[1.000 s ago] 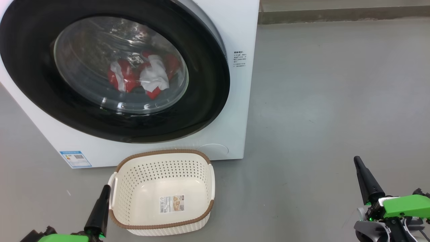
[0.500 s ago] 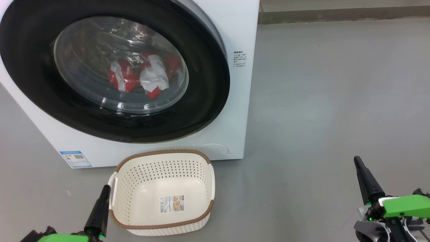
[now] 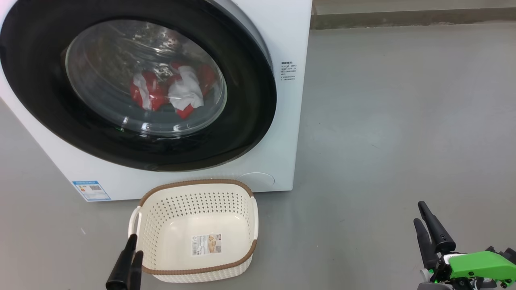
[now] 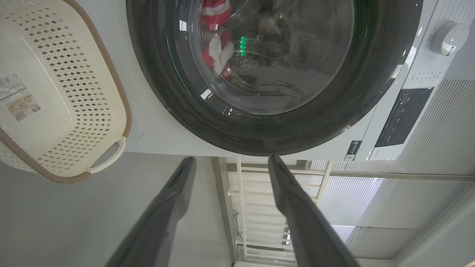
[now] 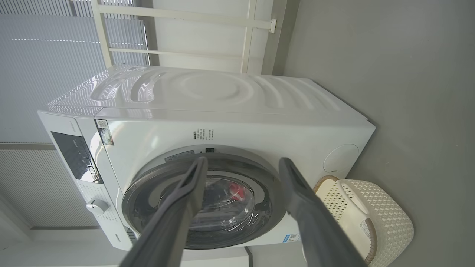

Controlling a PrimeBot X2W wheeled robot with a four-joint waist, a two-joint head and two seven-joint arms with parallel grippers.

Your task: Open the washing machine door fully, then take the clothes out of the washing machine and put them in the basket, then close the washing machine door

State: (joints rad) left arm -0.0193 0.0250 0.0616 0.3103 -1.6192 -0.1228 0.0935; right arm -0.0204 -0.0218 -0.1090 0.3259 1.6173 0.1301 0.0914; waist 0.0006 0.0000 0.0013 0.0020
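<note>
- On the floor (image 3: 383, 121), near side, just in front of the washing machine (image 3: 282, 36): basket (image 3: 193, 183), mouth up, with nothing in it but the sticker on its base. It sits below the door, probably so the clothes have a short drop.
- Washing machine door (image 3: 100, 88) looks shut flat against the front. Clothes (image 3: 169, 90), red and white, lie low in the drum, seen through the glass.
- Left gripper (image 3: 136, 244): near left, just beside the basket's near-left corner. Jaws parted, nothing held.
- Right gripper (image 3: 419, 212): near right, well apart from machine and basket. Jaws parted, nothing held.
- Both pairs of jaws point toward the machine. The door lies farther off, clear of both and between neither.
- Judgement: door opening not yet begun.
</note>
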